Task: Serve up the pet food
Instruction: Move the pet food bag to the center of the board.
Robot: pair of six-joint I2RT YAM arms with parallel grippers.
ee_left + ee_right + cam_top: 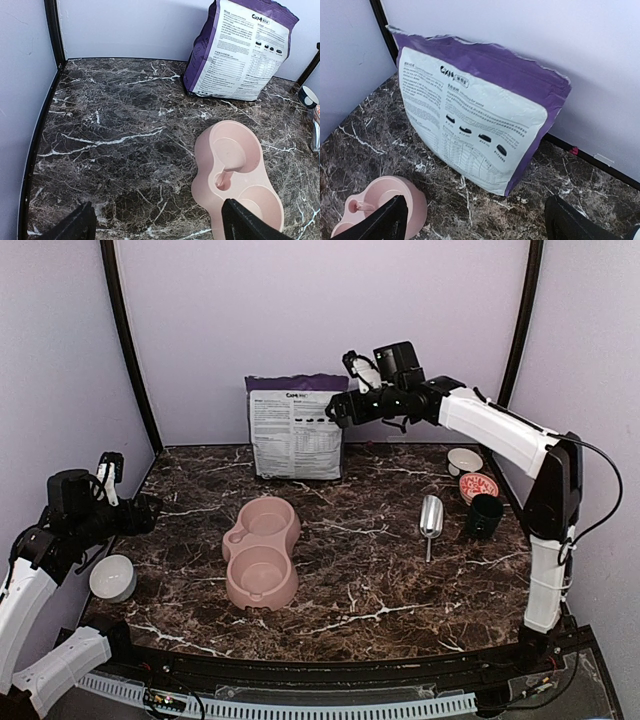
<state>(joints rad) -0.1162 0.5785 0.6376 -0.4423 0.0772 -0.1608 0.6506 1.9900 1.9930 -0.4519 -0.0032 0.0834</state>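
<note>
My right gripper [477, 215] hung wide open and empty at the desk's [380, 570] 12 o'clock, facing the purple-and-white bag [470, 125] that stood against the back wall. My left gripper [157, 220] hovered at 9 o'clock, also open and holding nothing. The pet food [480, 486] seemed to be in the purple-and-white bag, just behind the pink double bowl [262, 552] at centre.
</note>
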